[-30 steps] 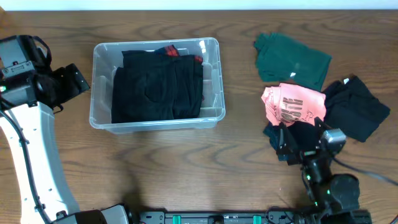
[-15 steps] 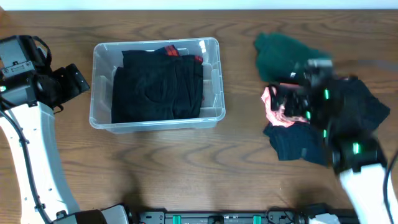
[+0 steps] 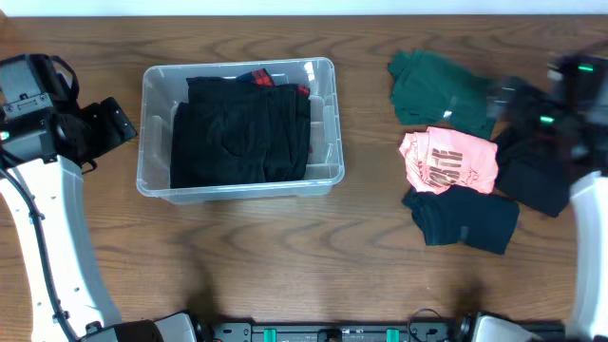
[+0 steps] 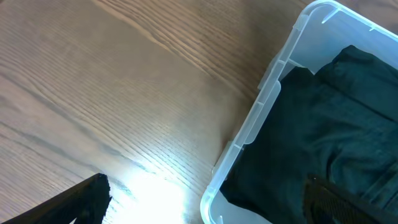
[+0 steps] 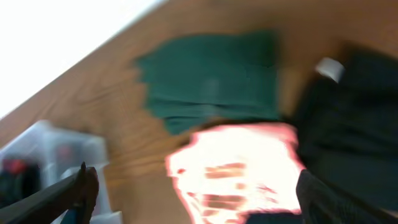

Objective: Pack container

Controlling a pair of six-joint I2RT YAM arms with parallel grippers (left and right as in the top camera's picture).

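Container [image 3: 155, 133] | near left gripper [image 3: 120, 124], not held | gripper spread wide

wooden table [image 3: 285, 256] | green folded garment [image 3: 442, 90], rear right | pink printed shirt [image 3: 448, 160], touching green's near edge | navy garment [image 3: 465, 218], touching pink's near edge | black garment [image 3: 537, 171], rightmost, against pink

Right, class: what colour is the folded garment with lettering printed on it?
The garment is salmon pink with dark lettering; the overhead view shows it best.
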